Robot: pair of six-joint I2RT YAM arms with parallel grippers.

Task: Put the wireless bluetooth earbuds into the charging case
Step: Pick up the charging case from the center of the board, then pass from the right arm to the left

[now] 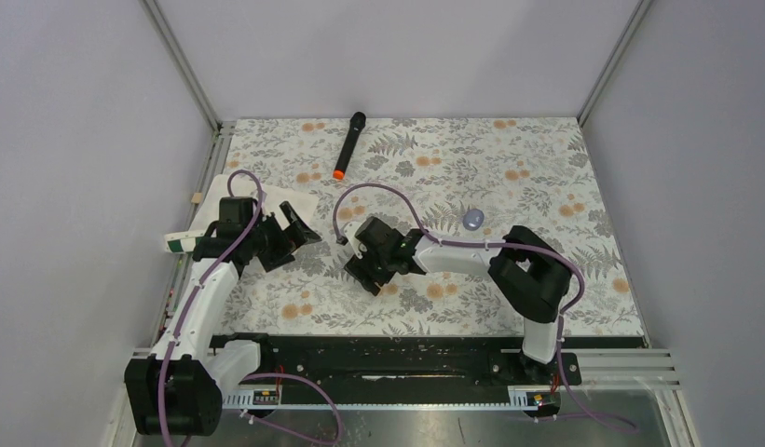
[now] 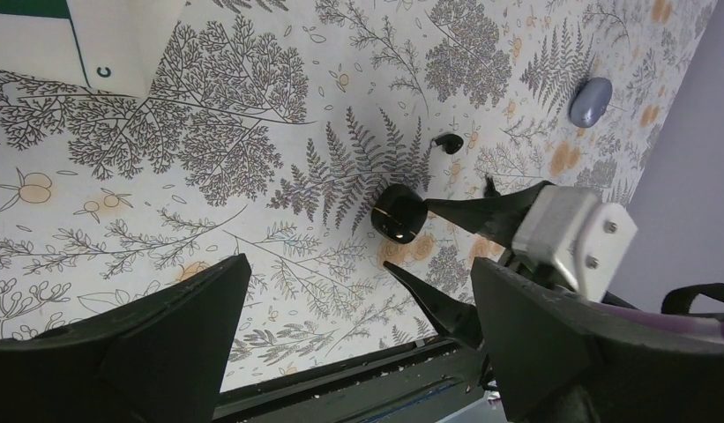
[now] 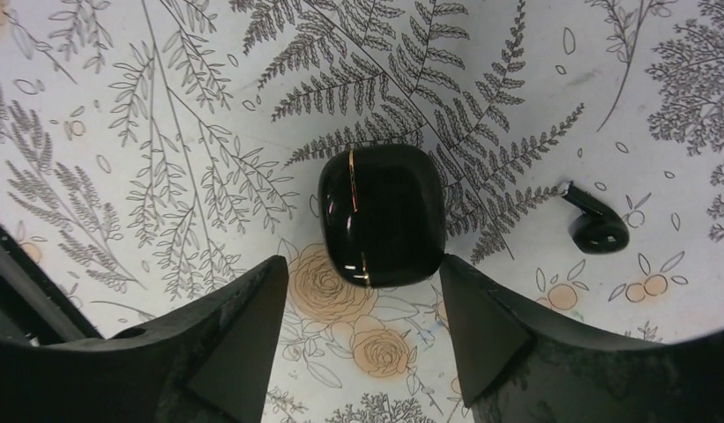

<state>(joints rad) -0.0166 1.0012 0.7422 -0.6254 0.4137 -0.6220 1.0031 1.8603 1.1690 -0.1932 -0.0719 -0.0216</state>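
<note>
At the far left edge of the floral-patterned table (image 1: 546, 168) lies a white box (image 1: 178, 243) with a green end. A white sheet (image 1: 290, 200) lies just beside it, partly under the left arm. The left gripper (image 1: 299, 237) hangs above that sheet's right side with its fingers spread wide and nothing between them, facing the middle of the table.

Farther back, well apart from both arms, a black microphone (image 1: 348, 145) with an orange end lies at a slant.

The right arm's purple cable (image 1: 378, 189) arcs over the middle of the table. Below it the right gripper (image 3: 362, 300) is low over the table, jaws spread. The charging case (image 3: 382, 214), glossy black with a thin gold line across it, lies flat on a fern print just ahead of the fingertips and in line with the gap. One tip is just beside a near corner of the case, and the other stands clear of it. Nothing is pinched. The top view hides the case under the gripper.

Near the case, outside the jaws on the right of the wrist view, one black earbud (image 3: 596, 229) lies on the table with its short stem pointing up and left. It is apart from both the case and the finger.

Farther right, a small blue-grey pebble-shaped object (image 1: 472, 219) sits alone behind the right forearm.
</note>
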